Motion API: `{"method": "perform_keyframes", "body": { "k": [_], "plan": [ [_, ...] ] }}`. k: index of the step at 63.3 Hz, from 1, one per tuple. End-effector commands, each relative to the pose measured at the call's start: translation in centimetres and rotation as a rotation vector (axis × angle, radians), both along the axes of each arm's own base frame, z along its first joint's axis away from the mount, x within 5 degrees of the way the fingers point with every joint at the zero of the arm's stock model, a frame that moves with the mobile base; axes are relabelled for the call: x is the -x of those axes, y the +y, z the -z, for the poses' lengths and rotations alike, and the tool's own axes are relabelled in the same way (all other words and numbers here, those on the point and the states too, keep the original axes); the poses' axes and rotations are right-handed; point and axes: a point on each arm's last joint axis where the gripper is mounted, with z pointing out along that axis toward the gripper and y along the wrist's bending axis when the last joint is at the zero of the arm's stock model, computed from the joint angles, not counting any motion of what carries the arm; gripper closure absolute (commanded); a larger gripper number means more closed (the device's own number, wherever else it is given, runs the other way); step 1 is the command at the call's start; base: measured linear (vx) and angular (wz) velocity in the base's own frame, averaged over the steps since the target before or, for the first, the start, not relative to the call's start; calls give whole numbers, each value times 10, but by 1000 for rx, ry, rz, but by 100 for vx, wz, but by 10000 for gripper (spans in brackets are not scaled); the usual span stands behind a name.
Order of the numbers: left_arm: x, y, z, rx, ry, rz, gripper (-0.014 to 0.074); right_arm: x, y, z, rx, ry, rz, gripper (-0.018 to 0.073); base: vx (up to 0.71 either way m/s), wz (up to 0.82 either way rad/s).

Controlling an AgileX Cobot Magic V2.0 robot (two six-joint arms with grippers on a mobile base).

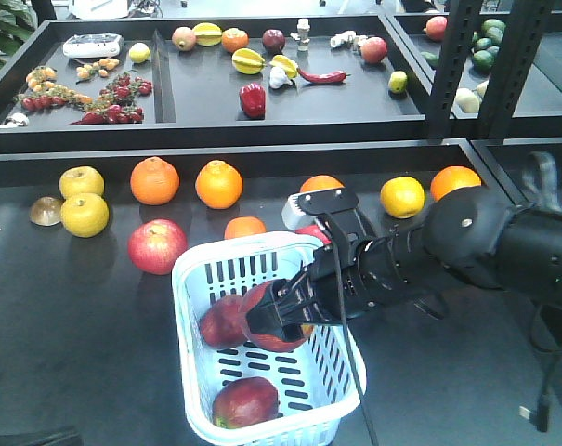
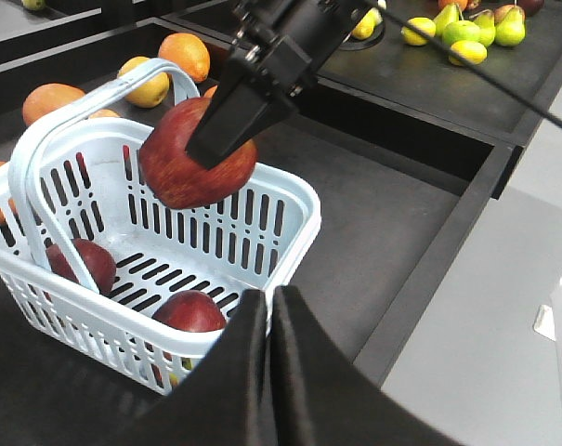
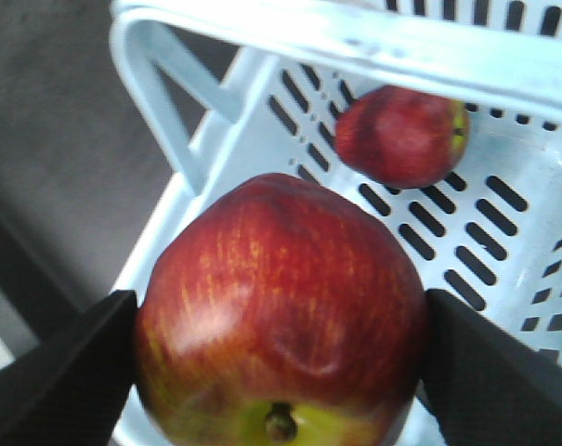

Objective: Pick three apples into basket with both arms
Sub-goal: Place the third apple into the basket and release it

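Two apples point(image 1: 222, 321) point(image 1: 246, 401) lie in the basket point(image 1: 199, 279) on the bench. The right gripper point(image 1: 273, 321) clamps a third apple point(image 1: 262, 321) above it, only release remaining. The left gripper point(image 2: 268, 311) is closed, empty.

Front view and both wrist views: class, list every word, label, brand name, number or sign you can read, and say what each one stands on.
None can be read.
The basket, the held apple and the right gripper carry no visible print.
The white device on the back shelf is too small and blurred to tell.
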Motion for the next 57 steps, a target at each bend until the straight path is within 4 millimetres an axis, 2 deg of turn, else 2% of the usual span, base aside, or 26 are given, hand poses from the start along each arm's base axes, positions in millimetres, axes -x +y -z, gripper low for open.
{"method": "perform_keyframes", "body": {
  "k": [1,8,13,23,34,40,47,57],
  "plan": [
    [-3,0,-11,55,-16,-25,603,-4,2,-17,-51,-60,28,87,0,0],
    [-3,0,-11,55,-16,-25,603,-4,3,-16,-56,-55,31,-51,0,0],
    [-3,0,-11,55,-16,-25,603,-4,4,-17,-60,-59,22,-98,0,0],
    [-3,0,-11,55,-16,-25,603,-3,4,-18,-67,-70,3,-94,0,0],
    [-3,0,-11,55,-16,-25,603,-3,5,-18,-84,-56,10,-47,0,0],
    [-3,0,-11,55,-16,-25,603,1,6,-21,-105,-29,-4,15,0,0],
    [-3,0,-11,55,-16,-25,603,8,5,-30,-120,-23,-38,165,0,0],
    [-3,0,-11,55,-16,-25,603,30,-3,-62,-147,-91,-131,524,0,0]
  ]
}}
